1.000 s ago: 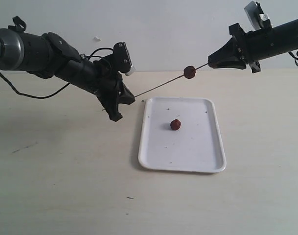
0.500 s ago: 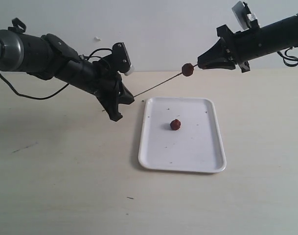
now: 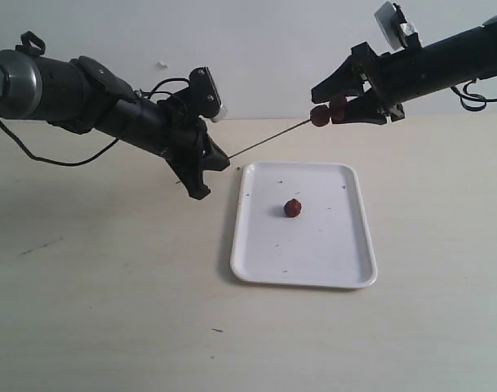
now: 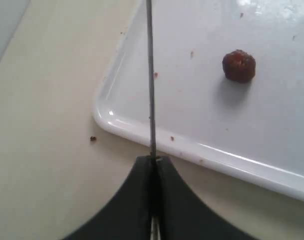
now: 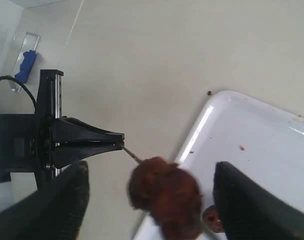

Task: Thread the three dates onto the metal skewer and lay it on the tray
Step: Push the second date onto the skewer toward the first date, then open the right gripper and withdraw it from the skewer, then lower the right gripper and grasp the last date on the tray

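Right jaws flanking dates (image 3: 320, 116), left jaws pinching skewer (image 3: 264, 141)

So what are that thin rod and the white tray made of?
Rod: apparently metal, being thin, grey, straight and unbending. Tray: probably plastic or melamine, smooth glossy white with bright highlights along its rim; enamelled metal cannot be ruled out.

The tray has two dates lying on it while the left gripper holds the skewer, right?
No, only one date lies on the tray, as the exterior view shows; the left gripper does hold the skewer.
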`<act>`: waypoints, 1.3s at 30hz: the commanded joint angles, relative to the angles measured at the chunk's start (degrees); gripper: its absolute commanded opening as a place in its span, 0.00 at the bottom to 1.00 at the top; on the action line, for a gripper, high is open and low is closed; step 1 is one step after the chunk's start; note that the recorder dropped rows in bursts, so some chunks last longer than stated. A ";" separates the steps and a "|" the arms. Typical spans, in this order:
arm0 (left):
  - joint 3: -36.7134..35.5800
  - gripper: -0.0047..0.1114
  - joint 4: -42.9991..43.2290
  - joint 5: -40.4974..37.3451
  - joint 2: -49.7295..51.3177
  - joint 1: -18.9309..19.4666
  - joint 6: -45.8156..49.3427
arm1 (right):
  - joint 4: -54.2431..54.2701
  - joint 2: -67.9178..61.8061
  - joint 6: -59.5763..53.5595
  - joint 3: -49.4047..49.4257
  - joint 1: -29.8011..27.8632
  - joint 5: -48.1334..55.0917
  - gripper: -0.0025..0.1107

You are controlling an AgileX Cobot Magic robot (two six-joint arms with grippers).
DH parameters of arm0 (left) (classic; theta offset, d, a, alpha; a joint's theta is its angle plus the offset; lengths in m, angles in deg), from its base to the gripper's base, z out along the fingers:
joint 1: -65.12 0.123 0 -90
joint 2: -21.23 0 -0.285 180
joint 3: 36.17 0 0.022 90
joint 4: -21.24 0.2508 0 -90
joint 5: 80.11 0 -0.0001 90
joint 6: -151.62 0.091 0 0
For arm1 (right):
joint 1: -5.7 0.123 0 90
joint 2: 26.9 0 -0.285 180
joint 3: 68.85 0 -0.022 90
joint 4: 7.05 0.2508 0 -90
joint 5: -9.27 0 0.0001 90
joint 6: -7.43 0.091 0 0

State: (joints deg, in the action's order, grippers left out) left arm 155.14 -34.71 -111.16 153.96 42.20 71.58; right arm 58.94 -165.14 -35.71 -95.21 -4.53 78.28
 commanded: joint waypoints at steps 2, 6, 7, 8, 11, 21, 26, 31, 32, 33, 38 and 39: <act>0.30 0.04 -1.94 -0.19 -0.68 -0.22 0.13 | 0.61 1.68 -0.93 -0.34 -0.88 0.96 0.68; 0.30 0.04 -2.07 0.24 -0.68 0.85 -0.41 | 0.27 4.17 -0.69 -0.34 -3.30 0.96 0.68; 0.30 0.04 -2.21 0.68 -0.68 1.14 -0.90 | -0.33 4.75 -0.69 -0.34 -3.81 0.96 0.68; 0.30 0.04 -2.45 1.73 -0.68 1.56 -1.65 | -1.61 5.45 -0.69 -0.34 -4.19 0.96 0.68; 0.30 0.04 -4.23 4.59 -0.68 2.87 -4.02 | -9.58 7.65 -0.53 -0.34 -4.37 0.96 0.67; 0.30 0.04 -2.46 5.06 -0.68 5.78 -8.57 | -34.12 8.00 2.73 -0.09 9.34 0.96 0.64; 0.30 0.04 -2.04 7.98 -1.15 6.67 -12.54 | -49.75 5.53 14.31 -0.09 17.82 -6.23 0.64; 0.30 0.04 -1.92 8.75 -1.96 8.34 -16.67 | -58.30 1.45 16.80 -0.09 23.48 -8.17 0.64; 0.30 0.04 -2.05 8.75 -2.04 8.67 -16.77 | -58.69 0.70 17.03 -0.09 23.83 -8.52 0.64; 0.30 0.04 -2.05 8.75 -2.04 8.74 -16.77 | -58.85 -0.12 17.52 -0.09 24.19 -9.20 0.64; 0.30 0.04 -2.05 8.75 -2.04 8.97 -16.77 | -59.12 -3.07 19.24 -0.09 24.54 -12.63 0.64; 0.30 0.04 -2.05 8.75 -2.04 8.97 -16.77 | -59.12 -3.58 19.38 -0.09 24.54 -13.39 0.64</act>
State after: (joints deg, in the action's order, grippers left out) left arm 155.14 -36.31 -102.97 152.65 51.09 55.35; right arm 0.52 -167.74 -17.48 -95.21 19.96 67.43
